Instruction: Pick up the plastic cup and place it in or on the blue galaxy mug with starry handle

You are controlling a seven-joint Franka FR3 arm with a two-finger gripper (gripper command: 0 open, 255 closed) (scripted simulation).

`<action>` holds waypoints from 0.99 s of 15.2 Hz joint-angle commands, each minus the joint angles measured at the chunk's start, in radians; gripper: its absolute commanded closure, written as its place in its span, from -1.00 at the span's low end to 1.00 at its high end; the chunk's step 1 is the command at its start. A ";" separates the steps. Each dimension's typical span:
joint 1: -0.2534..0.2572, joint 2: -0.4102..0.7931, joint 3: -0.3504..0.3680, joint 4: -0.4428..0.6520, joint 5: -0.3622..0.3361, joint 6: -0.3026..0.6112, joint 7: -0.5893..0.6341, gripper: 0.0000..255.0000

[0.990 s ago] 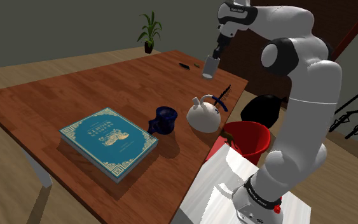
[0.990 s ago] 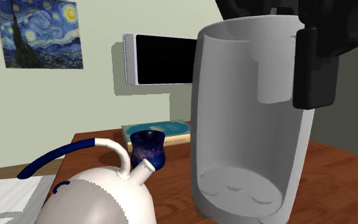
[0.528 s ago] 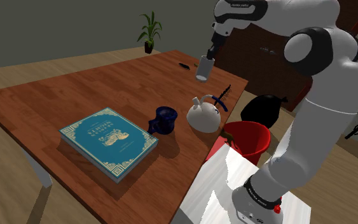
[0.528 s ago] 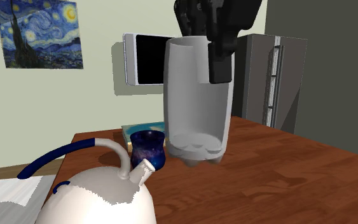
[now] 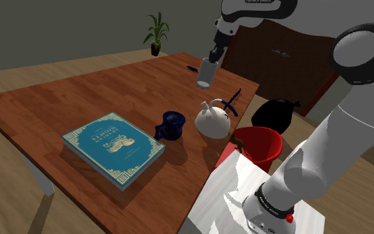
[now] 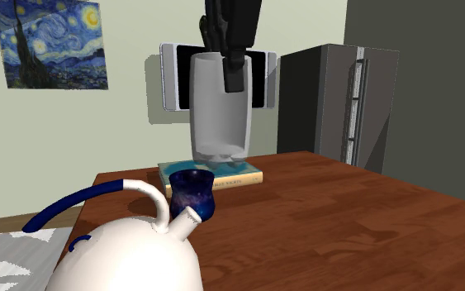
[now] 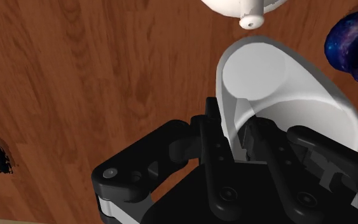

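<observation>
- Stand (image 5: 226, 194): nearest in the shoulder view, at its lower right, with the white arm rising from it. A red bucket (image 5: 262, 143) sits just beyond, beside the desk's edge.
- Desk (image 5: 66, 96): reddish-brown wood. It carries a teal book (image 5: 112, 147), then the mug, then a white kettle (image 5: 212, 121) with a dark blue handle, in a row across the near part.
- Mug (image 5: 172, 124): dark blue with a starry pattern. It stands upright between book and kettle, apart from both, with nothing in or on it.
- Cup (image 5: 206, 73): plain pale grey, upright, mouth up. It hangs in the air well above the desk, beyond the kettle, and is not over the mug.
- Hand (image 5: 211, 61): closed on the cup's wall at the rim, one finger inside and one outside, as the wrist view shows. In that view the mug lies off to one side of the cup.
- Plant (image 5: 157, 32): potted, on the floor far behind the desk.
- Progress, as judged: the pick-up is done. The cup has yet to be carried to a point above the mug, lowered onto or into its mouth, and released.
</observation>
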 commanded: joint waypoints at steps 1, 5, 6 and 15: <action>0.023 -0.048 0.023 -0.056 -0.017 0.010 0.050 1.00; 0.065 -0.117 0.076 -0.121 -0.035 0.009 0.150 1.00; 0.075 -0.132 0.089 -0.134 -0.038 0.008 0.175 1.00; 0.162 -0.218 0.222 -0.201 -0.042 -0.014 0.394 1.00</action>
